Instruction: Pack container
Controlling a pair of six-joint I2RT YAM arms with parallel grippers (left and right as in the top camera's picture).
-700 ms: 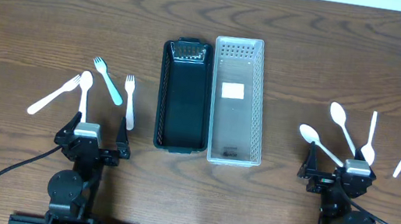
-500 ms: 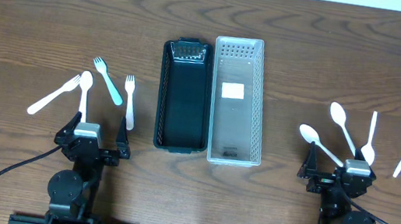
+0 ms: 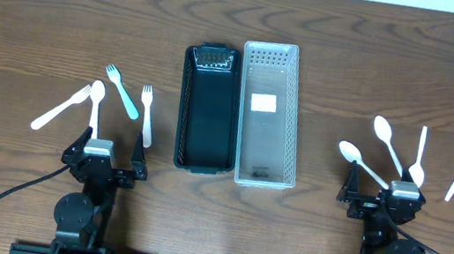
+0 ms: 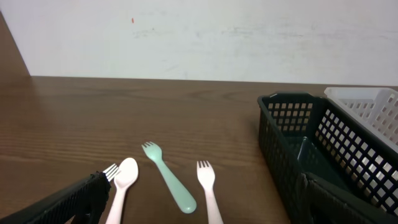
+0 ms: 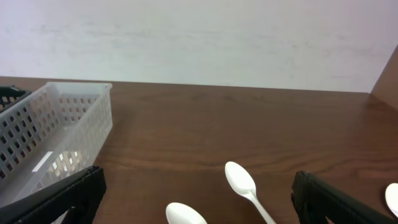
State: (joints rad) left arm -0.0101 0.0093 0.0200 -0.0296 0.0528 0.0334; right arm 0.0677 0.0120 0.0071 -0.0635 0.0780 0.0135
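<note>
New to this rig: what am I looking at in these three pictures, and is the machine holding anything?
Two robot arms sit at one edge of a table. One picture looks down from above; the other two come from a camera on each wrist, looking forward along the table. In the middle a black basket and a white basket lie side by side, no cutlery in either. To their left: a teal fork, two white forks, a white spoon. To their right: four white spoons. The left tool and the right tool are open, holding nothing.

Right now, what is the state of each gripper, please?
Left gripper: open, holding nothing.
Right gripper: open, holding nothing.
</note>
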